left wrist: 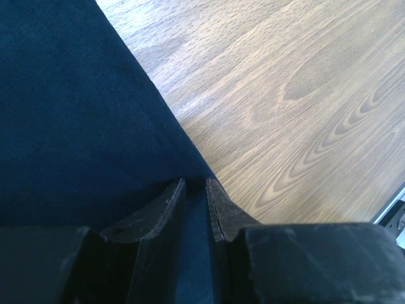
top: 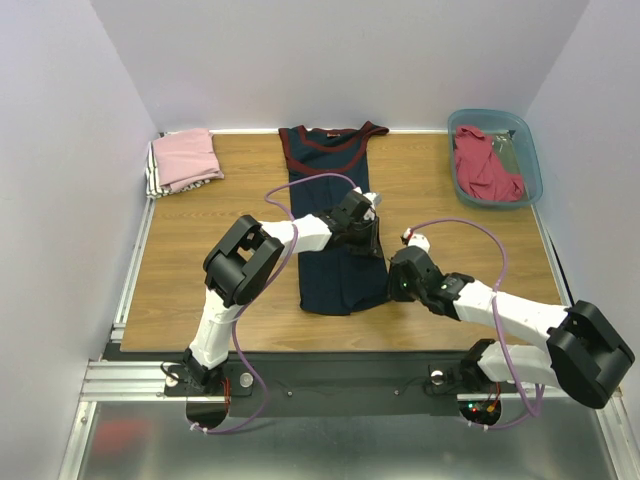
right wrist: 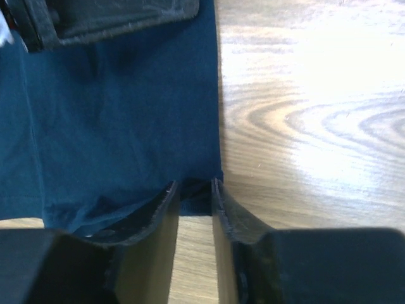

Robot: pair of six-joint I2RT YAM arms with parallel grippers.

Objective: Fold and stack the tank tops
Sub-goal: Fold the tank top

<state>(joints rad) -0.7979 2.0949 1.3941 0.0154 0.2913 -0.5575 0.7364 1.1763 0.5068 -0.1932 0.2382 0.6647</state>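
**Both arms hold their jaws part open at the navy tank top's right edge**

From above, you see the navy tank top lying lengthwise in the middle of the desk. Its maroon-trimmed neckline is at the far end. Your left gripper sits on the navy top's right edge, roughly halfway along it. Your right gripper is at that top's near right corner. Well off to the far left of the navy top lies a folded stack with a pink tank top uppermost. Well off to its far right, a teal bin holds a crumpled red tank top.

In the left wrist view, your jaws are drawn in to a thin slit, and navy cloth fills that slit. The top's edge runs away from the fingers toward the upper left, with bare wood to the right of it.

In the right wrist view, your jaws are likewise narrow. The navy top's corner hem lies loose between the fingertips, and wood shows in the gap behind them. A dark part of the left gripper rests on the top at the far end of this view.
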